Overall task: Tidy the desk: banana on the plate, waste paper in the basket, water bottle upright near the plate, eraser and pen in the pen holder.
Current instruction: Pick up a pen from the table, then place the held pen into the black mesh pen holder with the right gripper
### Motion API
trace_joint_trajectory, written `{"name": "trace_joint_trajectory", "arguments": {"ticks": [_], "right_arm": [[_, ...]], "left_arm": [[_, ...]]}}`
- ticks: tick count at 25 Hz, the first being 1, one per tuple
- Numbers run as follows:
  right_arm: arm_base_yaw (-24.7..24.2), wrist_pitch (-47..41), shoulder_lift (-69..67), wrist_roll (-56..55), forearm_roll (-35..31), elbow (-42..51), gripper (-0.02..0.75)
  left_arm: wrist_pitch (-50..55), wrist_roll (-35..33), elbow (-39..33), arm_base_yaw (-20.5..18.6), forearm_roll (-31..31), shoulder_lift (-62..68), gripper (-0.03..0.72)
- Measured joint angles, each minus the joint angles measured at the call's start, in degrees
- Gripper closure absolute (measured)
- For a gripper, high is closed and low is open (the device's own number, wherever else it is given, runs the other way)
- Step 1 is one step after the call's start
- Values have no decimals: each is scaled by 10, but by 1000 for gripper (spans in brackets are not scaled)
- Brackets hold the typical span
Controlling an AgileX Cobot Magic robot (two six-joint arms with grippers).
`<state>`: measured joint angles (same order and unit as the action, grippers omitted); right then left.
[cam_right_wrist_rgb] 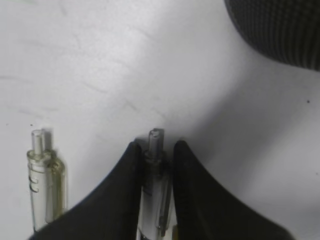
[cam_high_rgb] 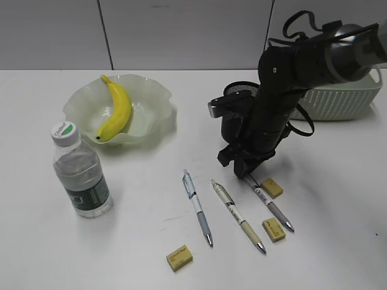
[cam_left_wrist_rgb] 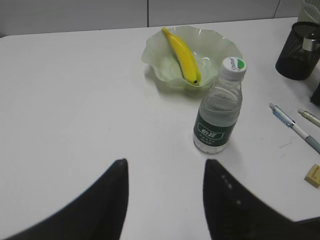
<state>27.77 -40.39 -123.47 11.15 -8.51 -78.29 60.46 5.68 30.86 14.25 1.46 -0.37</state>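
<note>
nearest the front edge of the broad white flat desk (cam_high_rgb: pixel 139 241) lies a small tan rectangular eraser (cam_high_rgb: pixel 179 257), alone and flat. just behind it three pens lie side by side, tips toward the front: a blue-and-silver pen (cam_high_rgb: pixel 198 207) on the left, a clear-and-cream pen (cam_high_rgb: pixel 237 215) in the middle, and a grey-barrelled pen (cam_high_rgb: pixel 270 206) on the right. a second tan eraser (cam_high_rgb: pixel 274 229) sits between the middle and right pens near their tips, and a third tan eraser (cam_high_rgb: pixel 272 187) lies just right of the grey-barrelled pen's upper half.

the right gripper (cam_right_wrist_rgb: pixel 159 157) is down at the desk over the top end of that grey-barrelled pen; in the right wrist view its two black fingers (cam_right_wrist_rgb: pixel 127 200) sit tight against either side of the clear barrel, clenched on the pen, whose plunger pokes out just beyond the fingertips. the pen is lying on the desk. the clear-and-cream pen's top shows just to the left, apart from the fingers.

left of the pens, the clear plastic water bottle (cam_high_rgb: pixel 80 173) with dark green label and white-green cap stands upright, near the plate. the left gripper (cam_left_wrist_rgb: pixel 165 192) hovers on the near side of it, fingers spread with nothing between them.

behind the right arm stands the black wire-mesh pen holder (cam_high_rgb: pixel 236 112), partly hidden. farther back left, the curved yellow banana (cam_high_rgb: pixel 117 110) lies in the translucent pale-green ruffled plate (cam_high_rgb: pixel 154 99). at the far right sits the grey-green slotted basket (cam_high_rgb: pixel 341 99).
</note>
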Motion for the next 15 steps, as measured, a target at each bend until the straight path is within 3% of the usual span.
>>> {"name": "trace_joint_trajectory", "arguments": {"ticks": [5,9,12,15], "right_arm": [[0,5,13,3,-33,0,581],[0,50,99,11,-54,0,581],[0,136,194,15,-52,4,581],[0,318,274,15,-42,38,581]], "left_arm": [[0,0,0,0,0,0,330],[0,0,0,0,0,0,338],[0,0,0,0,0,0,341],[0,0,0,0,0,0,355]]}}
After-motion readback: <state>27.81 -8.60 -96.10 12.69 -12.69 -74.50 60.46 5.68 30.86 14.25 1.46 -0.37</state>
